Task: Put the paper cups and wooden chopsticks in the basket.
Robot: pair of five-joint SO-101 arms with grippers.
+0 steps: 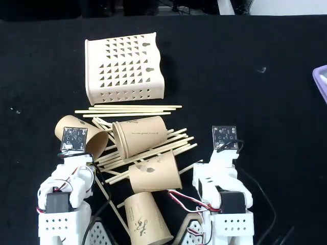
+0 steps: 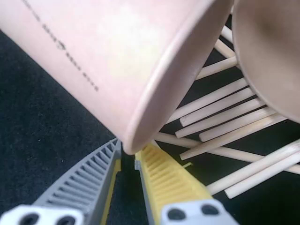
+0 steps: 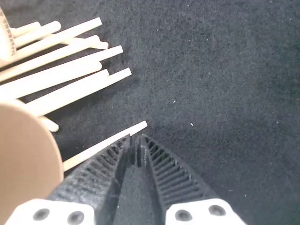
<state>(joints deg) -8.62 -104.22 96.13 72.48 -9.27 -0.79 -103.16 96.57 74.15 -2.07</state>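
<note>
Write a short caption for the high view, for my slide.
Four brown paper cups and scattered pale wooden chopsticks lie beside a perforated beige plastic basket.

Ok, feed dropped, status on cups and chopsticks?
Left gripper at a paper cup rim, grip unclear. Right gripper shut, empty. Basket on its side, chopsticks piled outside.

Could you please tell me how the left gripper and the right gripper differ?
The left gripper has one grey and one yellow finger; the right gripper has two black ones. The left gripper pinches the rim of a paper cup; the right gripper is shut on nothing, beside a chopstick. Both sit low over the black table.
</note>
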